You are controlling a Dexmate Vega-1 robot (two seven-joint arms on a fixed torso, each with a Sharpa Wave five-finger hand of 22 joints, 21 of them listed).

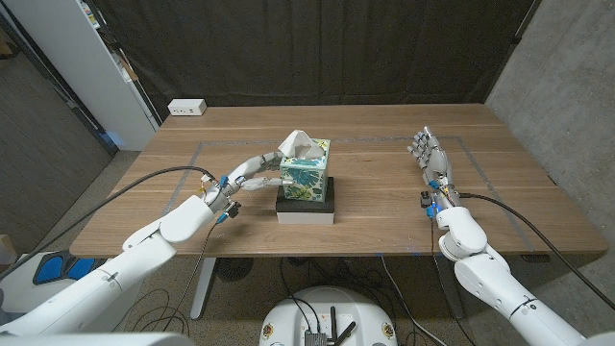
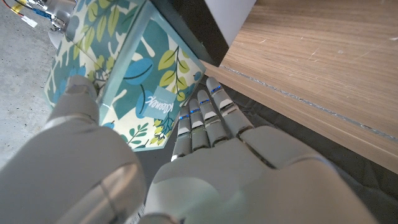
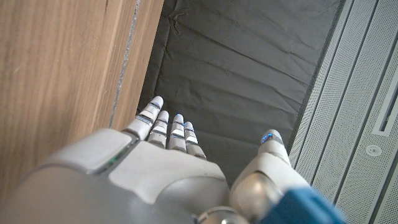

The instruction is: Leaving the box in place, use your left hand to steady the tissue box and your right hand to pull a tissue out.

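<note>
Left hand [image 1: 252, 173] grips one tissue box [image 1: 306, 173] — one tissue [image 1: 301, 146] up — right hand [image 1: 430, 157] spread, holding nothing.

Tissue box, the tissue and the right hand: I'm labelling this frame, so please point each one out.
tissue box [image 1: 307, 179], head view, on its leaf-patterned front face.
tissue [image 1: 299, 145], head view, on the white tuft sticking out of the top.
right hand [image 1: 429, 153], head view, on the middle of the hand, apart from the box.

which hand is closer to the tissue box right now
Left. The left hand touches the tissue box on its left side; the right hand stands well off to the box's right, holding nothing.
</note>
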